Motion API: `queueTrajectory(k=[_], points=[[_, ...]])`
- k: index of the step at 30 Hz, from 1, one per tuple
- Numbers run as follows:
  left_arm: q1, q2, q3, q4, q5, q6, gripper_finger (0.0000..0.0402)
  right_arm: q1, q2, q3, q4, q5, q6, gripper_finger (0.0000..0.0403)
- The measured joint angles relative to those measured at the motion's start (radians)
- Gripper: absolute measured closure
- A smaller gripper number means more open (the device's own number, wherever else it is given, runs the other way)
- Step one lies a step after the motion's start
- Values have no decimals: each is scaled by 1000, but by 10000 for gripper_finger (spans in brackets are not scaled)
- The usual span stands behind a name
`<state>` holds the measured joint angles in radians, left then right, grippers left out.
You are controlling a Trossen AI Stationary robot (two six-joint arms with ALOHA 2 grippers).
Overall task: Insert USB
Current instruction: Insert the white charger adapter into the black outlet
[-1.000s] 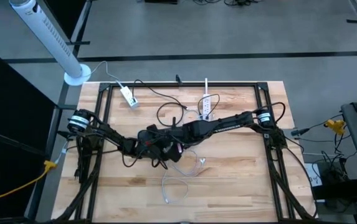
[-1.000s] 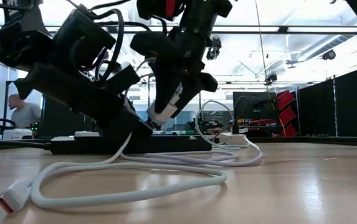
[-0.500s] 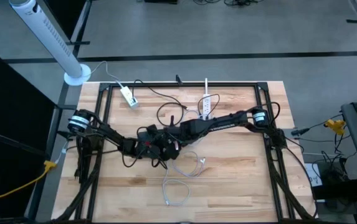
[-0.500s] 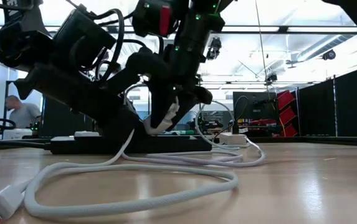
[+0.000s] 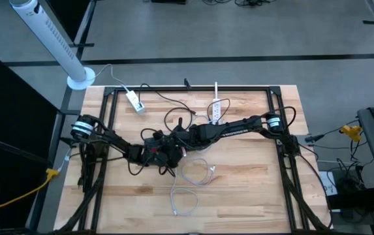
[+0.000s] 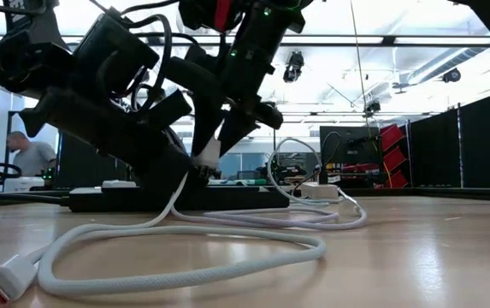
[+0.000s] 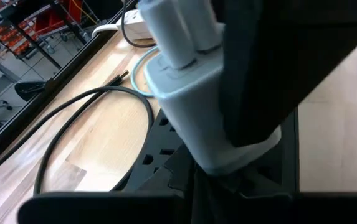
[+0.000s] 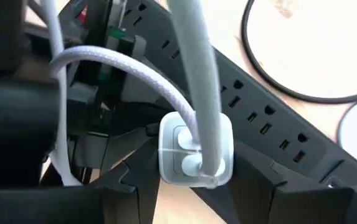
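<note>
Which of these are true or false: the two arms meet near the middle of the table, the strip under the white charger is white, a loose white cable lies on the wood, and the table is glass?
1. Both arms meet near the table's middle. True: the left gripper and right gripper are close together there.
2. The strip under the white charger is white. False: the power strip beneath it is black.
3. A loose white cable lies on the wood. True: it loops across the tabletop with one plug end free.
4. The table is glass. False: it is light wooden planks.
5. A white cable is plugged into the charger. True, in the right wrist view.
</note>
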<state>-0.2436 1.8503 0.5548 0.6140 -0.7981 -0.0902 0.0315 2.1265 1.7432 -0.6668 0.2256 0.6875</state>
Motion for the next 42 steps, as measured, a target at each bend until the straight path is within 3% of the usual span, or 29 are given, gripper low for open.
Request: queueTrajectory(k=[7,12,20,32,42], points=[[0,-1,-1,-3,8,0,378,21,-23,1,-64,-8,133,262],[0,-1,-1,-4,8,-1,378,43,-24,2,-185,43,271,262],[0,0,-1,-7,2,-53,378,62,-21,2,-241,141,473,262],[1,0,-2,-8,-3,-114,378,61,17,5,-271,153,600,262],[1,0,-6,-8,-3,-115,378,66,15,24,-308,137,611,262]])
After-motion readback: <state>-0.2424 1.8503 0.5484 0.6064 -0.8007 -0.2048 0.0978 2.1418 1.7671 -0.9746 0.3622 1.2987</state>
